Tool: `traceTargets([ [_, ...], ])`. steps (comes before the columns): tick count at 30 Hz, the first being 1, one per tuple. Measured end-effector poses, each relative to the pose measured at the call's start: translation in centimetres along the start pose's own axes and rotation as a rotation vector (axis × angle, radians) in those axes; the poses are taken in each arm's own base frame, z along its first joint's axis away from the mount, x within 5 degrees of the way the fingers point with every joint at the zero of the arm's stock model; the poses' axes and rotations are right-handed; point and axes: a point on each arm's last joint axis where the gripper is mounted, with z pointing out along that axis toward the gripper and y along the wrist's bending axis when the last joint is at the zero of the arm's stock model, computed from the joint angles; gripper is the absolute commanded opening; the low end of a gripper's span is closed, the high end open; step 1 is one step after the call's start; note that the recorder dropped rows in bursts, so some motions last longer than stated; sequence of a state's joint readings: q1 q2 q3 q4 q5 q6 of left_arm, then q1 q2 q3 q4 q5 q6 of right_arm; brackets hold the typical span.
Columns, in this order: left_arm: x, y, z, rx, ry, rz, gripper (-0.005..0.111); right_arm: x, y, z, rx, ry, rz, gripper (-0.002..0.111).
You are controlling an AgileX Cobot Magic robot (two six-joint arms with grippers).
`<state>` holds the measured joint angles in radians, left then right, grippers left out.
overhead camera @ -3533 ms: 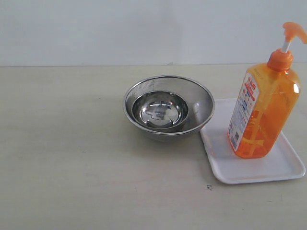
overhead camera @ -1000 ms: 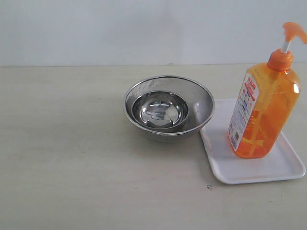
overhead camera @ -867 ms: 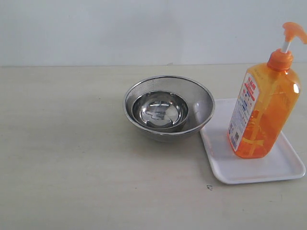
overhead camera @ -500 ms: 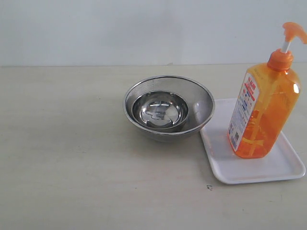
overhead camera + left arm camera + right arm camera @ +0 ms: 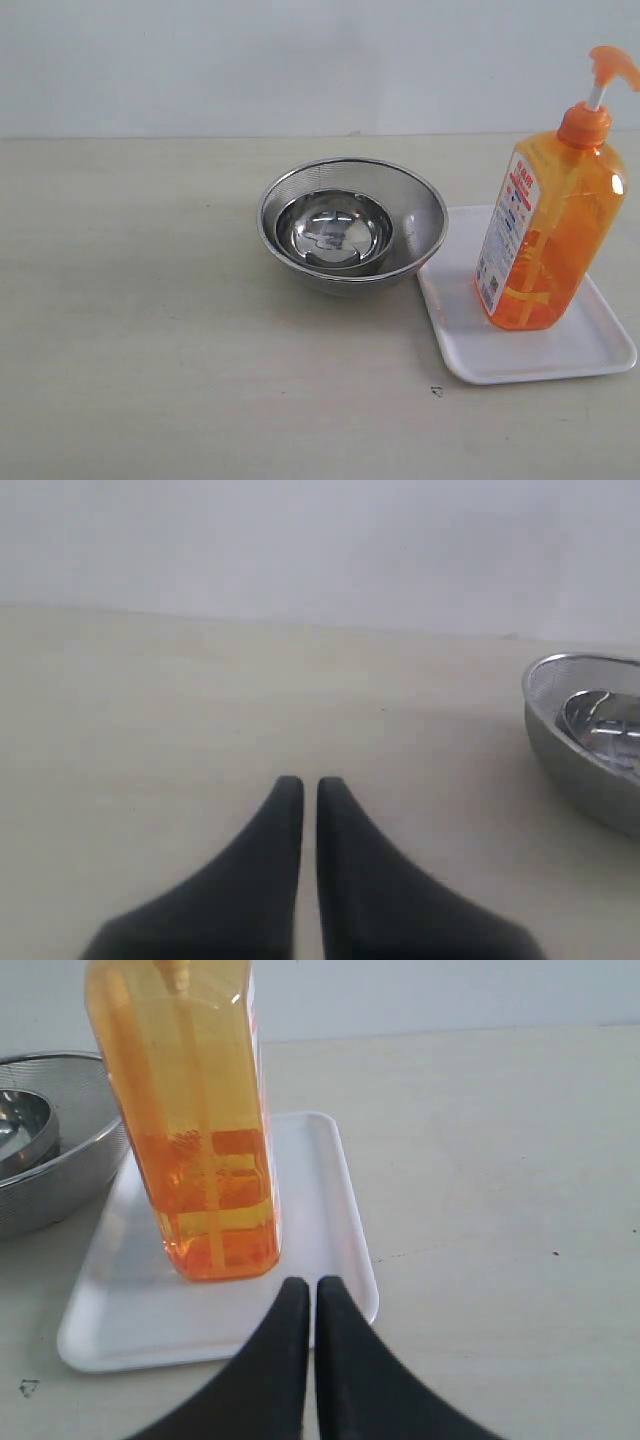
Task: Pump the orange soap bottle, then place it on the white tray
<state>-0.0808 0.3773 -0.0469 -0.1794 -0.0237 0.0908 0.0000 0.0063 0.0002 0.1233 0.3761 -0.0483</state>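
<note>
The orange soap bottle [image 5: 552, 232] stands upright on the white tray [image 5: 590, 347] at the right, pump head raised and pointing right. In the right wrist view the bottle [image 5: 198, 1130] rises from the tray [image 5: 320, 1210] just beyond my right gripper [image 5: 304, 1285], which is shut and empty, apart from the bottle. My left gripper [image 5: 302, 785] is shut over bare table, holding nothing. Neither gripper shows in the exterior view.
A round steel strainer bowl [image 5: 425, 225] with a smaller steel bowl [image 5: 333, 232] inside stands left of the tray, nearly touching it. The bowl's rim [image 5: 585, 740] appears in the left wrist view. A small dark mark [image 5: 435, 391] lies on the table before the tray.
</note>
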Motion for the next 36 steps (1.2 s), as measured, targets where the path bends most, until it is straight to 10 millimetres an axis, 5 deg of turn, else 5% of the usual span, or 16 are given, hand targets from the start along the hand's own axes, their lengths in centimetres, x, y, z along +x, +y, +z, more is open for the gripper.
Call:
traceTargets([
  [12,0.4,-0.3,-3.2,0.047,-0.126,0.024,0.005,0.0,0.0,0.0,0.000,0.000,0.000,0.000],
  [36,2.2,-0.2,-3.0,0.043,-0.032,0.020,0.005,0.0,0.0,0.0,0.000,-0.006,0.000,0.000],
])
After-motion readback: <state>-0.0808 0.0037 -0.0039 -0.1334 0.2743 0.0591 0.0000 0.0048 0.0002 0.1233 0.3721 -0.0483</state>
